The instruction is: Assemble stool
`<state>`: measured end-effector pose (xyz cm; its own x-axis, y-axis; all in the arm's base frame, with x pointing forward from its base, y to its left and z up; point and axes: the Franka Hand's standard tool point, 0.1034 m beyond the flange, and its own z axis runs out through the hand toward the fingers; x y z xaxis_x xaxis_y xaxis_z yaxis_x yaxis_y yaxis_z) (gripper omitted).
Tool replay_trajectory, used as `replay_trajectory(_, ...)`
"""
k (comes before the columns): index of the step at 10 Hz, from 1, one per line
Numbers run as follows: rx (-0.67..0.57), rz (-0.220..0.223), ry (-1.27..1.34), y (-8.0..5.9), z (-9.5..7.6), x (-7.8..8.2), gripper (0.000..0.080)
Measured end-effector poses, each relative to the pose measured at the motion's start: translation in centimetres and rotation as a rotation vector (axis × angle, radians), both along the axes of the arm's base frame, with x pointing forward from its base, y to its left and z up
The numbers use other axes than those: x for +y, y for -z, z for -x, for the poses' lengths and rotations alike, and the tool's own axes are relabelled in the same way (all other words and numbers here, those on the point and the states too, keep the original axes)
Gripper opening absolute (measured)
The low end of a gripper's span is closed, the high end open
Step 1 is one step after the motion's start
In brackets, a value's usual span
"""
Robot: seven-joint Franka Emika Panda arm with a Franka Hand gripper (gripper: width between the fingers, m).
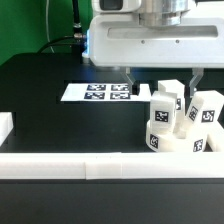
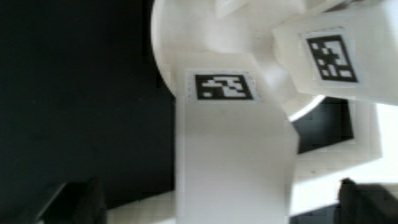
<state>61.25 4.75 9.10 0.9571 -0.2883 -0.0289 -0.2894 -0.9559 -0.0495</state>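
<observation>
At the exterior view's lower right, the stool seat (image 1: 178, 143) with upright legs (image 1: 165, 110) rests against the border rail (image 1: 70, 166), the empty gripper (image 1: 150, 84) spread above; descend centred over one leg before closing.

White stool seat (image 1: 178, 142) and white legs (image 1: 163, 112), each with black-and-white square tags. Flat white marker board (image 1: 100, 92) printed with black tags, on a black table (image 1: 50, 110). White border rail (image 1: 90, 166).

Exterior view faces the table, elevated; wrist view hangs close above the stool (image 1: 178, 125) (seen in both).
</observation>
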Motion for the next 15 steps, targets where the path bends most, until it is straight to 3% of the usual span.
replay_trajectory(3, 0.019, 0.003, 0.000, 0.9, 0.9, 0.5, 0.0649)
replay_trajectory(4, 0.019, 0.003, 0.000, 1.0, 0.9, 0.5, 0.0521)
replay_trajectory(5, 0.021, 0.002, -0.003, 1.0, 1.0, 0.7, 0.0521)
replay_trajectory(6, 0.023, 0.001, -0.006, 1.1, 1.1, 0.8, 0.0387)
replay_trajectory(7, 0.023, 0.001, -0.008, 1.1, 1.1, 0.8, 0.0337)
replay_trajectory(11, 0.025, 0.001, 0.039, 1.1, 1.1, 0.8, 0.0337)
replay_trajectory(15, -0.015, -0.008, 0.561, 1.3, 1.5, 2.1, 0.0337)
